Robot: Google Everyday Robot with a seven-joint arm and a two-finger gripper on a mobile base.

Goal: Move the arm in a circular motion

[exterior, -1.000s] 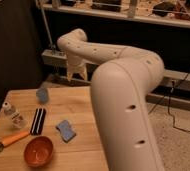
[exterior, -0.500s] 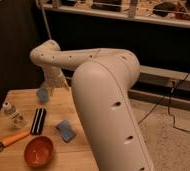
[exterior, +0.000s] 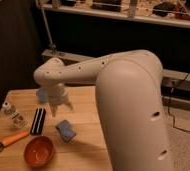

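Observation:
The arm [exterior: 128, 95] is large, smooth and cream-white, with small dark holes. It fills the right and middle of the camera view and reaches left over a wooden table [exterior: 90, 145]. Its short pronged gripper [exterior: 60, 106] points down over the table's middle-left part. It hangs just above and behind a blue sponge [exterior: 65, 130] and to the right of a black ribbed block [exterior: 38, 121]. Nothing shows in the gripper.
A blue-grey cup [exterior: 41, 95] stands partly hidden behind the gripper. Two small pale bottles [exterior: 8, 107] [exterior: 19, 120], a carrot and an orange bowl [exterior: 39, 151] lie at the table's left. A shelf [exterior: 113, 10] and dark wall stand behind. A cable [exterior: 184, 127] runs on the floor at right.
The gripper swung from the back of the table to the left, then came forward and lower over the table's middle-left. The thick elbow segment shifted right.

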